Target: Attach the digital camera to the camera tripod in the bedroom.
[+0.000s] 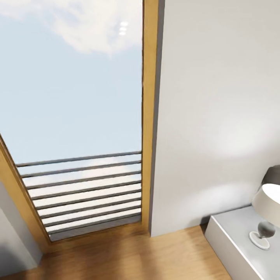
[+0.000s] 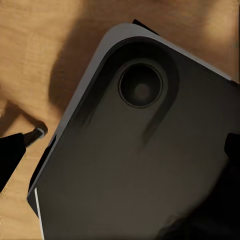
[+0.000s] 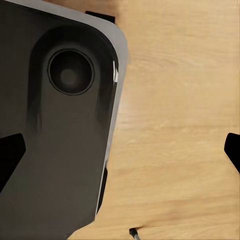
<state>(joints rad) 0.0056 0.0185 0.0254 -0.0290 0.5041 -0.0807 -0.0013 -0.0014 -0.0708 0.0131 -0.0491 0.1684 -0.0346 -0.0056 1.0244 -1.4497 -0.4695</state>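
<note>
Bedroom (image 1: 217,97) corner: tall window (image 1: 77,116) at 10 o'clock, grey nightstand (image 1: 229,241) bearing a lamp (image 1: 268,210) at 4 o'clock. Right gripper (image 3: 120,152) hangs spread wide, empty, over wood floor (image 3: 175,125); left gripper (image 2: 120,150) seems likewise, one finger murky.

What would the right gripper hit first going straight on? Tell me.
Probably the wood floor, just beside the robot's dark base. The right gripper is open, nothing between its fingers. Depth is unclear, so it might clip the base edge.
</note>
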